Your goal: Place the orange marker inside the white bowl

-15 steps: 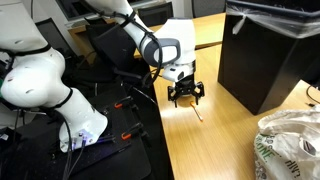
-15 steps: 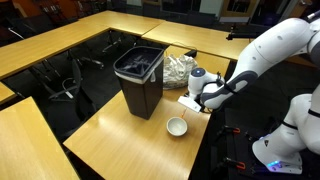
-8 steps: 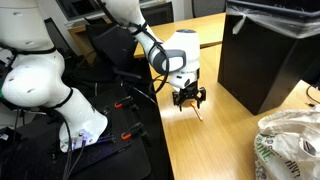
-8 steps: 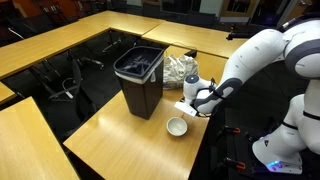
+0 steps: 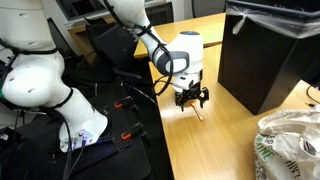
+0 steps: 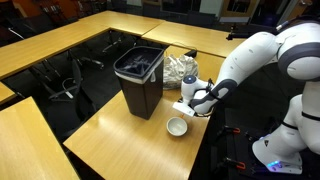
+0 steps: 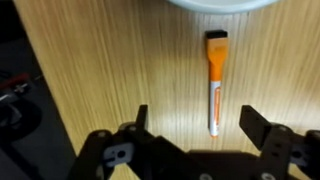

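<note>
Your claw [image 7: 197, 125] is hanging released, jaws spread wide, above the tabletop [image 7: 90, 70]. The orange marker [image 7: 214, 85] is lying flat just toward 12 o'clock, its long axis running 12 to 6 and pointing at the white bowl [image 7: 215, 4].

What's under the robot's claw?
The orange marker lies flat on the wooden table below the open gripper, untouched. The white bowl shows just beyond. The gripper's body hides the table nearest the camera.
</note>
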Robot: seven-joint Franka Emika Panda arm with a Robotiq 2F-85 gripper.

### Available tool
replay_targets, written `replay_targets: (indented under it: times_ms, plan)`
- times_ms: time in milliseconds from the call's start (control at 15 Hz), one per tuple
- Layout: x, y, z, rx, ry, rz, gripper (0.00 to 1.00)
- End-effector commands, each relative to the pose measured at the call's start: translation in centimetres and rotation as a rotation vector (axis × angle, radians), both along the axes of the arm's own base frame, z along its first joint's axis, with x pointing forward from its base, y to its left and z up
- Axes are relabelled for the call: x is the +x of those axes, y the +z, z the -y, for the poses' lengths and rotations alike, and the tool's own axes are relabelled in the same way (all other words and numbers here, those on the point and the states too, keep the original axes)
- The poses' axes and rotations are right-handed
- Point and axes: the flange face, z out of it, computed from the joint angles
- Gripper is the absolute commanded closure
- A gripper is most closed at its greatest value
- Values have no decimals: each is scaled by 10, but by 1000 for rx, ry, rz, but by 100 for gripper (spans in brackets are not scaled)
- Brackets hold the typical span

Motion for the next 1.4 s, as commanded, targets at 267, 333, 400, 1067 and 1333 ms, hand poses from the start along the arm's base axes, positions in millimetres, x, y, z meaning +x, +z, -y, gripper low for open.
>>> replay_targets:
  times_ms: [267, 333, 400, 1067, 1333]
  plan:
    - [14, 3, 12, 96, -27, 33, 2]
    - [17, 3, 14, 109, -31, 34, 18]
    - [19, 1, 17, 112, -30, 34, 27]
    - [22, -19, 32, 98, -33, 20, 63]
    - [19, -14, 30, 97, 6, 4, 93]
